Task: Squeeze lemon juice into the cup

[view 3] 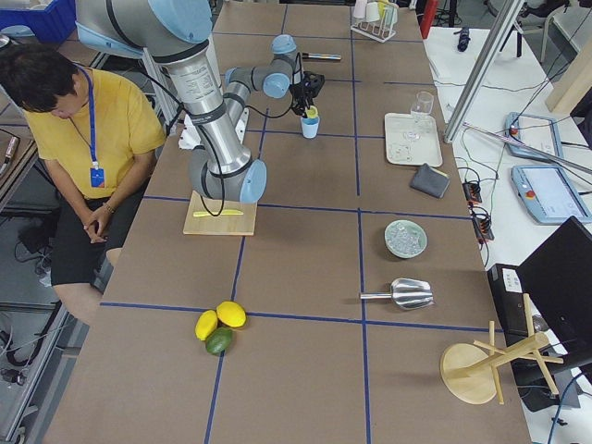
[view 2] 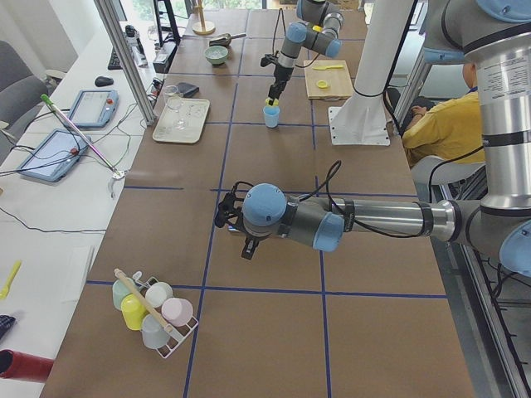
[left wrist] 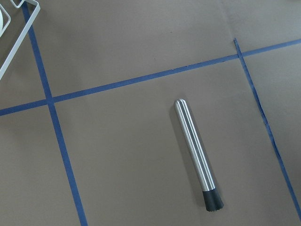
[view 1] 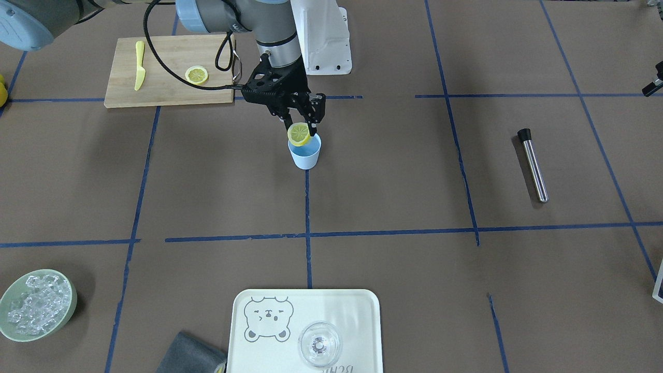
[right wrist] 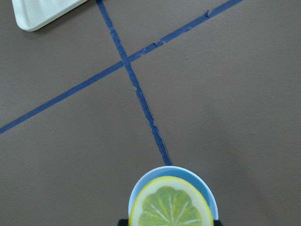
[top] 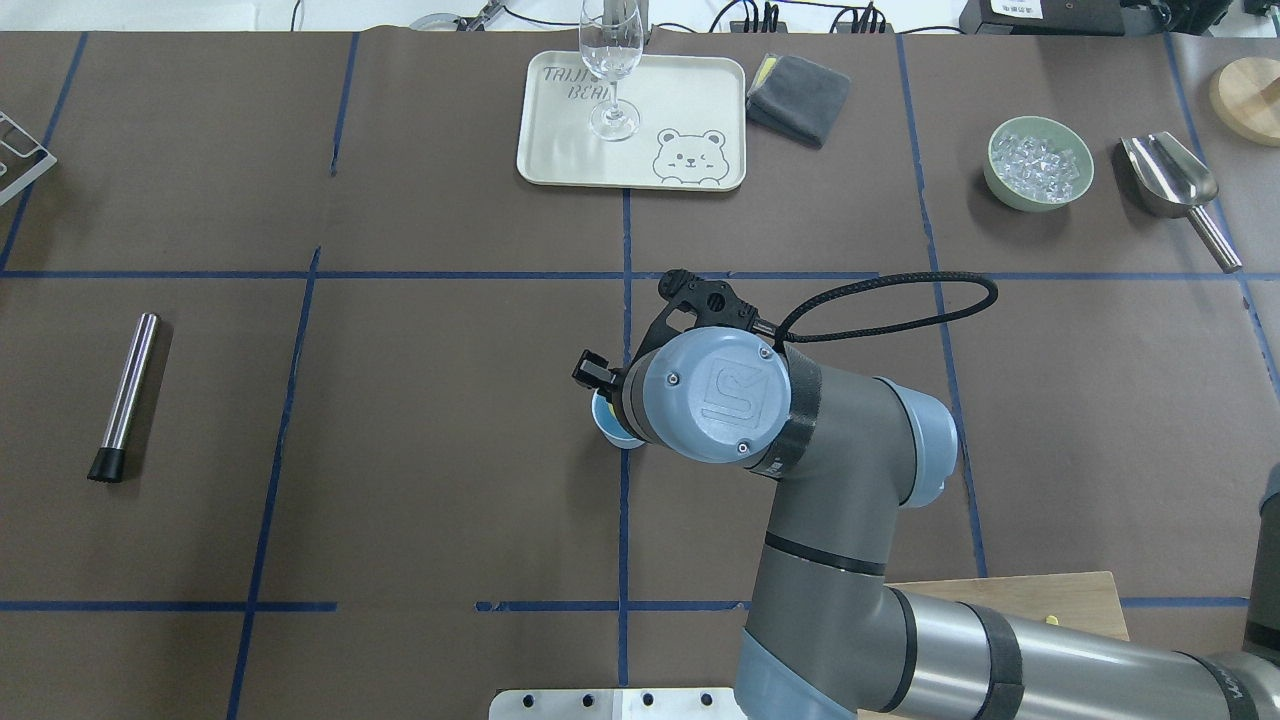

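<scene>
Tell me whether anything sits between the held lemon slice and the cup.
Nothing visible does. The right gripper holds the lemon right above the open mouth of the cup, and the right wrist view shows only the cup's blue rim behind it. The other slice lies off on the cutting board.

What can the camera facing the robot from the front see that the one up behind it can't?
Only the front-facing view shows the lemon slice pinched in the right gripper's fingers over the cup, and a second slice on the wooden board. Only the overhead view shows the metal scoop; there the arm hides the held slice. Both show the cup, the tray with the glass, the bowl of ice and the metal rod.
</scene>
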You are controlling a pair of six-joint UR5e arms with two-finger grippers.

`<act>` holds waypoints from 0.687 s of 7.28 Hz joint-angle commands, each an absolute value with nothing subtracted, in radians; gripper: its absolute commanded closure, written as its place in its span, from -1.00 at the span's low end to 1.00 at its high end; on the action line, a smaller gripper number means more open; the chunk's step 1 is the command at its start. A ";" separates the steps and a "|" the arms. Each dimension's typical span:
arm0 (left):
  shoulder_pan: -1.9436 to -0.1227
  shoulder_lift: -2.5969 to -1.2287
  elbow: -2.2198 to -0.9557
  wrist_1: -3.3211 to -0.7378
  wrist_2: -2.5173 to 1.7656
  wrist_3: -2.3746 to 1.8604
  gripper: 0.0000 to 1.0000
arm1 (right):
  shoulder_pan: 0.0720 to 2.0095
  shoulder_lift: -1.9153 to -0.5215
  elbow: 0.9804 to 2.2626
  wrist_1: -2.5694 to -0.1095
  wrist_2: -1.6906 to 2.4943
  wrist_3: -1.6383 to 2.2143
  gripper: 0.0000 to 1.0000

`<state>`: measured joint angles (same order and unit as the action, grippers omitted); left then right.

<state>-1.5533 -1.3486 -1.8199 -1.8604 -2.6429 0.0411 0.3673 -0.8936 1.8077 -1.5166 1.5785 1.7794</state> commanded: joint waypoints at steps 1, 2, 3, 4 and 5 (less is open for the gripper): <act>-1.554 -1.342 -1.835 -1.859 -2.643 0.038 -1.00 | 0.367 -0.887 1.796 -1.517 1.578 1.779 -0.27; -1.554 -1.341 -1.836 -1.859 -2.643 0.038 -1.00 | 0.367 -0.887 1.787 -1.517 1.578 1.779 -0.32; -1.555 -1.341 -1.836 -1.859 -2.643 0.038 -1.00 | 0.365 -0.887 1.787 -1.517 1.580 1.779 -0.34; -1.555 -1.341 -1.836 -1.859 -2.643 0.038 -1.00 | 0.365 -0.887 1.784 -1.517 1.582 1.779 -0.42; -1.555 -1.341 -1.842 -1.859 -2.643 0.034 -1.00 | 0.365 -0.885 1.779 -1.516 1.582 1.778 -0.48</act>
